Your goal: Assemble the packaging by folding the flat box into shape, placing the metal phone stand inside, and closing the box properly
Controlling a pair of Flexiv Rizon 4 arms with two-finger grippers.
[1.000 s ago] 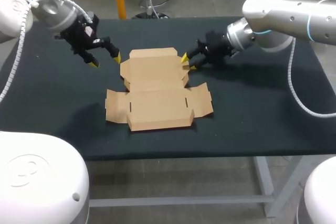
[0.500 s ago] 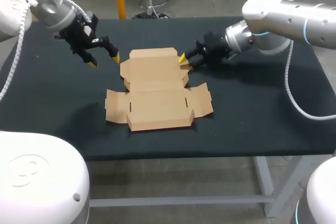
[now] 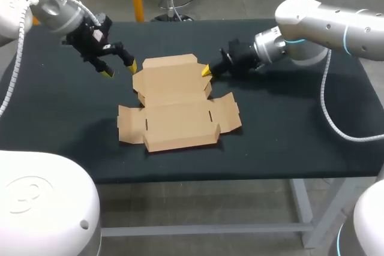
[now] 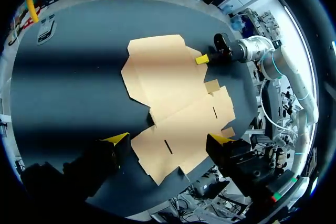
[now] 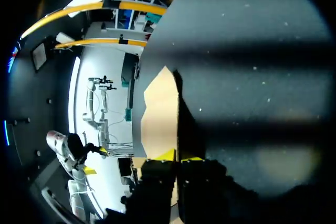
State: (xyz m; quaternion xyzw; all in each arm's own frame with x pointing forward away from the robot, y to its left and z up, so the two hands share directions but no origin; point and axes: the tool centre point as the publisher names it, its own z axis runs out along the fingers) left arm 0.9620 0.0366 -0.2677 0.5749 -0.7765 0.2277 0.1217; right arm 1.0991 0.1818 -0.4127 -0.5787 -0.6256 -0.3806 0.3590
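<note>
Black surface (image 3: pixel 300 124): flat box (image 3: pixel 177 103), likely light, thin, bendable cardboard; best taken by flap edges. Left hand (image 3: pixel 120 70) wide open, empty. Right hand (image 3: pixel 207 71) at far flap, grip cannot be told

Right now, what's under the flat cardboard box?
The flat box lies on the black table; only tabletop shows around it. Anything beneath the cardboard is covered.

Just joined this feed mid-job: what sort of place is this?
Likely a robotics lab bench: a black table, a flat cardboard box, and the left gripper and right gripper at its far corners.
</note>
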